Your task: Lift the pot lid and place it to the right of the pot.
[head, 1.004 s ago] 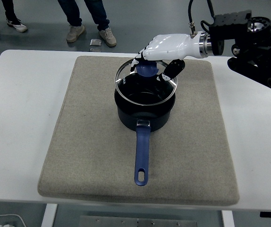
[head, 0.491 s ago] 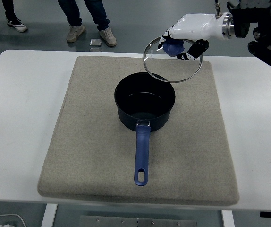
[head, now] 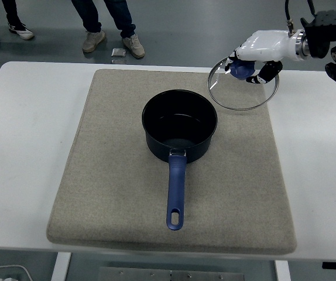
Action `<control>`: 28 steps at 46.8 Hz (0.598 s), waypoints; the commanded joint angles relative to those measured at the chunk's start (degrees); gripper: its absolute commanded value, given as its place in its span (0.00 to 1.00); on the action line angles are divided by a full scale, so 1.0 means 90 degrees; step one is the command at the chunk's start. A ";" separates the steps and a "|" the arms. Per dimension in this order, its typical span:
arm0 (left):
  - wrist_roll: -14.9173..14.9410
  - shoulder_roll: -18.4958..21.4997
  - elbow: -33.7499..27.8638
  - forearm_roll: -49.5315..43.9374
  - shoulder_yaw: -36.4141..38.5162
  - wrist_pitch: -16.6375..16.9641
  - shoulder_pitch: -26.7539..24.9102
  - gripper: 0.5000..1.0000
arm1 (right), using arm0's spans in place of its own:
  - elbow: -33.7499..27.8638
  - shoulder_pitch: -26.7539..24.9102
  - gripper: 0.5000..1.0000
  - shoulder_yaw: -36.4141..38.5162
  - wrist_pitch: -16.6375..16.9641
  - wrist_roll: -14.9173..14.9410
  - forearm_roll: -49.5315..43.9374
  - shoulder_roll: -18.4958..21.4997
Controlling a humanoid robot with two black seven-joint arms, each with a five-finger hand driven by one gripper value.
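The right hand (head: 256, 55) hangs in the upper right of the frame with its white fingers curled around the blue knob (head: 239, 69) of the glass lid (head: 243, 82), holding it clear of everything below. The lid tips toward the camera, its rim hanging lower on the near side, which I take to come from the hand gripping the knob from above and behind. It sits up and to the right of the pot (head: 180, 125), over the far right corner of the grey mat (head: 109, 175), so the lift looks done and the setting-down not yet. The pot stands open in the middle of the mat, its blue handle (head: 175, 193) pointing toward the bottom of the frame, which leaves the mat's right side free as a landing spot. I would guess the hand needs to come lower and level the lid before letting go, or the rim may strike first and roll. Someone's legs and shoes (head: 109, 40) show at the top edge, beyond the white table (head: 21, 117). No left arm shows.
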 commanded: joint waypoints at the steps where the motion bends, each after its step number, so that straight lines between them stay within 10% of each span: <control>1: 0.0000 0.0000 0.0000 0.0000 0.0000 0.0000 0.0000 1.00 | 0.0002 -0.0032 0.00 -0.0078 -0.0013 0.0000 -0.0008 -0.0013; 28: 0.0000 0.0000 0.0000 0.0000 0.0000 0.0009 0.0000 1.00 | 0.0128 -0.0032 0.00 -0.0850 0.0056 0.0000 0.0022 -0.0169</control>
